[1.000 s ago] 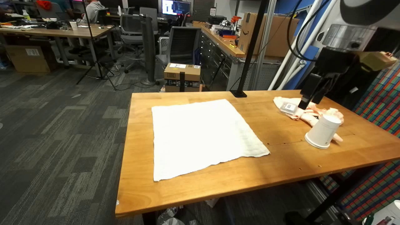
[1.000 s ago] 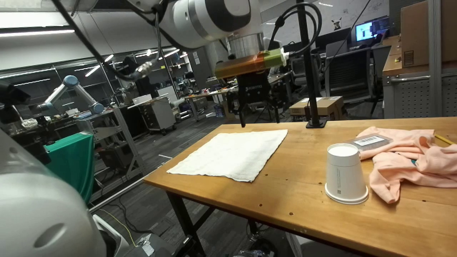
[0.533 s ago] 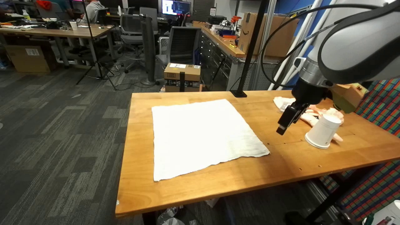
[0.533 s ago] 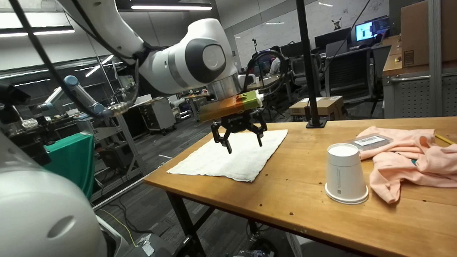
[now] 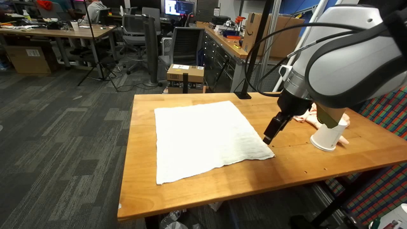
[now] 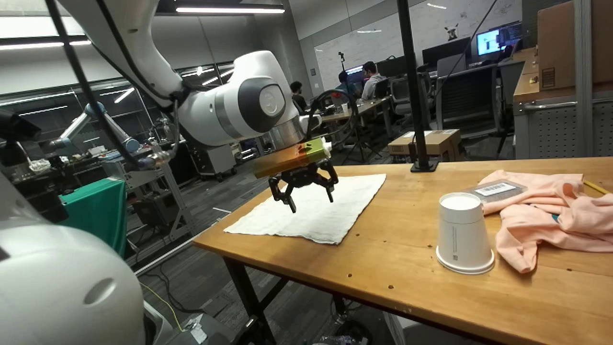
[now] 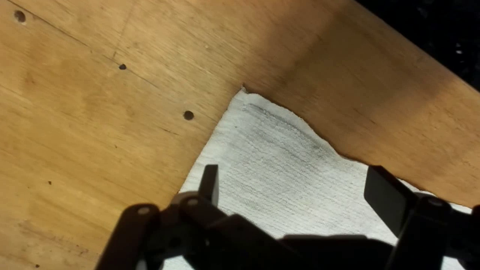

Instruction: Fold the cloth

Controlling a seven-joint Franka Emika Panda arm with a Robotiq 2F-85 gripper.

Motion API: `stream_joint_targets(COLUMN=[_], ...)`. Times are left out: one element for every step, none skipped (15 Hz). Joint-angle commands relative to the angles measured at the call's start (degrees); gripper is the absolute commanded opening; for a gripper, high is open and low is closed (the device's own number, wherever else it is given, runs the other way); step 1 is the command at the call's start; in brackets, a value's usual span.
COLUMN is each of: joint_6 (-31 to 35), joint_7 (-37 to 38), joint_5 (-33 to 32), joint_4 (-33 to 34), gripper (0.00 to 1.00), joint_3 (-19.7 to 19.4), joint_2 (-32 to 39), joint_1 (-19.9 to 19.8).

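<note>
Wooden tabletop (image 5: pixel 295 162) bore unfolded white cloth (image 5: pixel 203 140); Robotiq gripper (image 6: pixel 312 206), jaws spread, hung near its corner (image 7: pixel 250 112). Step judged pre-grasp; next move likely called for lowering and pinching.

A robotics lab, by the look of it, in an open-plan office — a white-and-black jointed robot arm (image 6: pixel 239 103) in front, a slim grey-and-blue robot arm (image 6: pixel 75 125) farther back. Around them: dark grey patterned carpet tiles (image 5: pixel 63 152), black mesh-backed chairs (image 5: pixel 187 46), a lit computer monitor (image 5: pixel 179 7) — and a person in a grey top (image 6: pixel 373 86) seated at a wooden-topped desk (image 5: pixel 82 32).
</note>
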Motion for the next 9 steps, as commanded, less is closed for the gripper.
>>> stream_joint_targets(joint_6=[2.5,2.7,2.6,2.4,2.0,1.8,1.5,1.3,1.1], joint_7=[1.1,1.6,1.7,2.2,3.2,4.4,5.3,6.2,7.1], joint_5=[-1.2,-1.9,-2.2,-2.8,-4.0,-5.6,-6.8,-8.1,-9.2], joint_4=[3.2,4.0,4.7,5.7,6.6,7.5,8.2,9.0,9.6], gripper=[1.0,1.0,1.0,1.0,1.0,1.0,1.0,1.0,1.0], joint_3=[0.3,0.5,0.6,0.7,0.9,1.0,0.9,0.8,0.6], joint_2=[5.2,6.7,8.0,9.4,10.8,12.4,13.7,15.0,16.2], joint_1=[-0.2,-0.5,-0.5,-0.6,-0.7,-0.9,-0.9,-0.9,-0.9])
